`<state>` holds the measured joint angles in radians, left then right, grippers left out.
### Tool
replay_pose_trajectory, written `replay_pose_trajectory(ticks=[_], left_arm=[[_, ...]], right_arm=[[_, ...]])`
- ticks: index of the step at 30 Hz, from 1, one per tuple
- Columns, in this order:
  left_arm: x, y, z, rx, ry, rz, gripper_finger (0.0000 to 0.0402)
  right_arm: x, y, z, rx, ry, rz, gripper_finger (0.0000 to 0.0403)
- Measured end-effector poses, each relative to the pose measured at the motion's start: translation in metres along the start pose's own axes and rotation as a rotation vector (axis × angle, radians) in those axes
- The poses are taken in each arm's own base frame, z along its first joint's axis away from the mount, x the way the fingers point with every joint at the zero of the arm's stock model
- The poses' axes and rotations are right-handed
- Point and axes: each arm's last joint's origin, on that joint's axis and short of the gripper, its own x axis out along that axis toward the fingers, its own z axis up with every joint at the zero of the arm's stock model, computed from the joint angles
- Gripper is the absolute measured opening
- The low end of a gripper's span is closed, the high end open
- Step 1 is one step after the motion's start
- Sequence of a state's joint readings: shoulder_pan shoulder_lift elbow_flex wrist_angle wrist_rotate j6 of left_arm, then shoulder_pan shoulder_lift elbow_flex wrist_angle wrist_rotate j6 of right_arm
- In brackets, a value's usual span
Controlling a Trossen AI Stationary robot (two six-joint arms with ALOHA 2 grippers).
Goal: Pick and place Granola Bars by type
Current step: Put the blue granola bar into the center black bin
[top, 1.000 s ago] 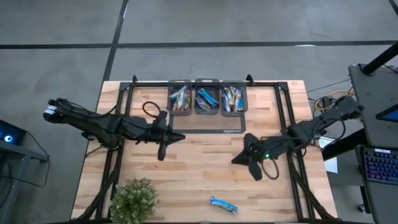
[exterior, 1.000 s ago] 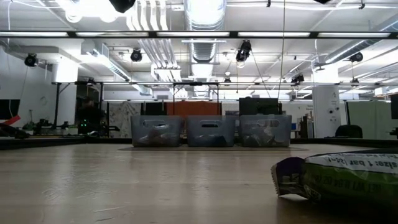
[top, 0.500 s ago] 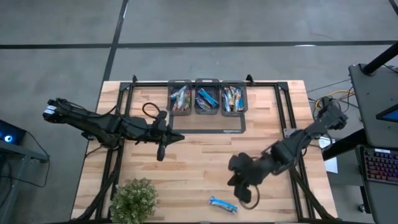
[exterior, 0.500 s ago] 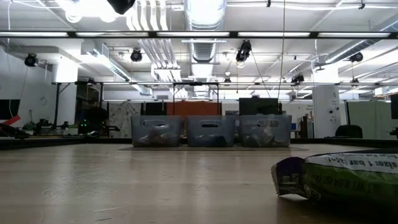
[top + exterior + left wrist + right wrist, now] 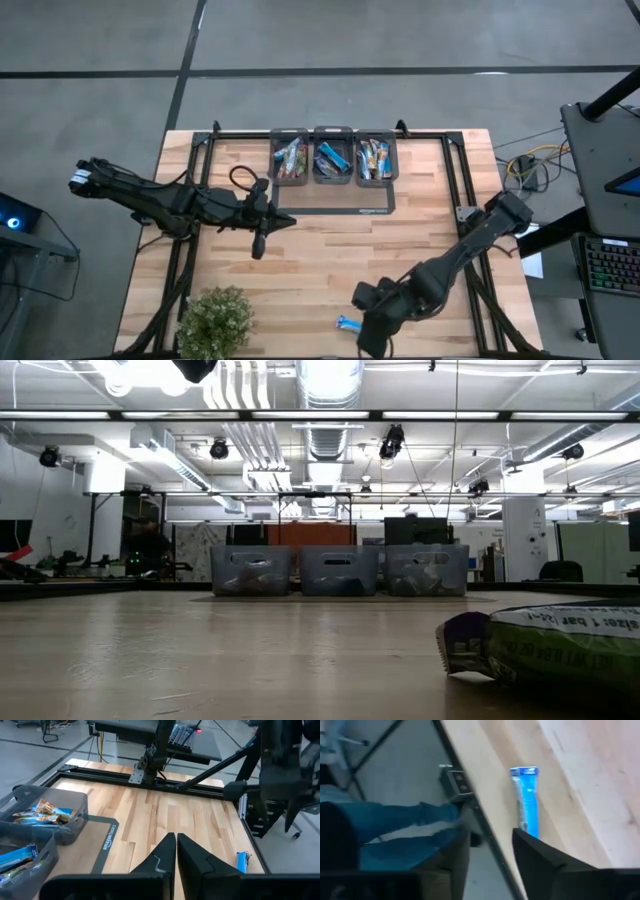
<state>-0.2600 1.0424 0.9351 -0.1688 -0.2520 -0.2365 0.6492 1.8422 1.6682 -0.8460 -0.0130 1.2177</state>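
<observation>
One blue granola bar [image 5: 346, 322] lies flat on the wood near the table's near edge, also seen in the right wrist view [image 5: 527, 800] and the left wrist view [image 5: 242, 860]. My right gripper [image 5: 368, 336] hovers partly open, still well above it. In the right wrist view [image 5: 492, 865] one finger [image 5: 545, 865] covers the bar's end. More granola bars fill three grey bins [image 5: 332, 158] at the far edge. My left gripper [image 5: 261, 241] is shut and empty over the table's middle left.
A leafy green plant [image 5: 214, 322] stands at the near left corner. A black mat [image 5: 340, 200] lies before the bins. A green-and-white wrapper [image 5: 560, 645] lies close to the low camera. A person's blue-clad limb [image 5: 395, 822] shows beyond the near edge.
My right gripper has swung from the table's right middle toward the near edge and leftward, coming down toward the blue bar, which has stayed in place. My left arm has kept still.
</observation>
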Motion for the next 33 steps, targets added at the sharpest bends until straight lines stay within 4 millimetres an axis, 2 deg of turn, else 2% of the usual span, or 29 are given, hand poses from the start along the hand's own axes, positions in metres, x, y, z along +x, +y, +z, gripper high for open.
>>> replay_pose_trajectory(ticks=[6,12,19,29,33], left_arm=[[-0.001,-0.001,0.0,-0.03,-0.001,-0.007,0.0],[-0.001,-0.001,0.0,-0.047,0.0,-0.006,0.0],[-0.001,-0.001,0.0,-0.051,0.0,-0.006,0.0],[0.0,-0.001,0.0,-0.063,0.0,-0.003,0.0],[0.0,-0.001,0.0,-0.106,0.0,-0.003,0.0]], right_arm=[[0.025,-0.006,-0.002,-0.007,0.062,-0.137,0.0202],[0.058,-0.015,-0.006,-0.043,0.102,-0.228,0.0236],[0.094,-0.017,-0.01,-0.086,0.134,-0.283,0.0249],[0.139,-0.012,-0.016,-0.098,0.128,-0.256,0.0244],[0.149,-0.017,-0.019,-0.089,0.142,-0.292,0.0238]])
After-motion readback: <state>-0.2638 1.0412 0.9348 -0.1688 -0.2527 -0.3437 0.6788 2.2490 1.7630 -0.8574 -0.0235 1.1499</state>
